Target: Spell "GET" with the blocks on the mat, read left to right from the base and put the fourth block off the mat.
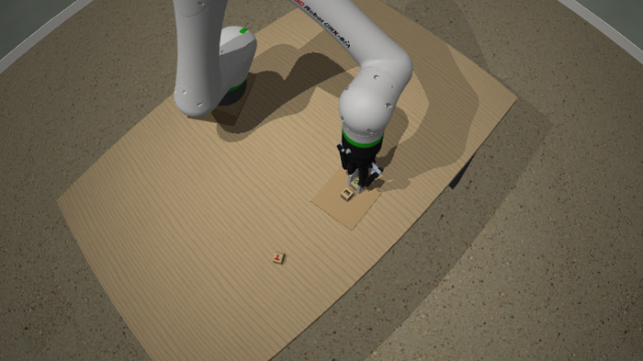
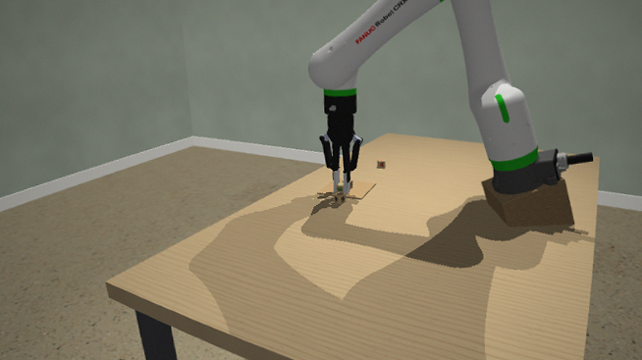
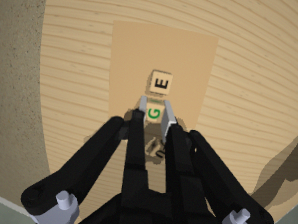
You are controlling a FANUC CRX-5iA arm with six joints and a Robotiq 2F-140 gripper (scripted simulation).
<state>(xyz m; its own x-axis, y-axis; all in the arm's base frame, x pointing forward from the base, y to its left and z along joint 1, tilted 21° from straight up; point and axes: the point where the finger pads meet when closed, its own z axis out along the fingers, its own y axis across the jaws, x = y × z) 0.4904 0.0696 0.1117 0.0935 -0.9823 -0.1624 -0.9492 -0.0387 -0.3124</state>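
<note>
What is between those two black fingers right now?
The green G block sits pinched between the gripper's fingers over the mat, right beside the E block. The wrist view shows it best.

I note a matt, straight-grained wooden table (image 1: pixel 171 222), a smooth tan mat (image 1: pixel 348 214) like card, pale wooden letter blocks (image 1: pixel 278 257), and a glossy white plastic arm (image 1: pixel 373 81).
</note>
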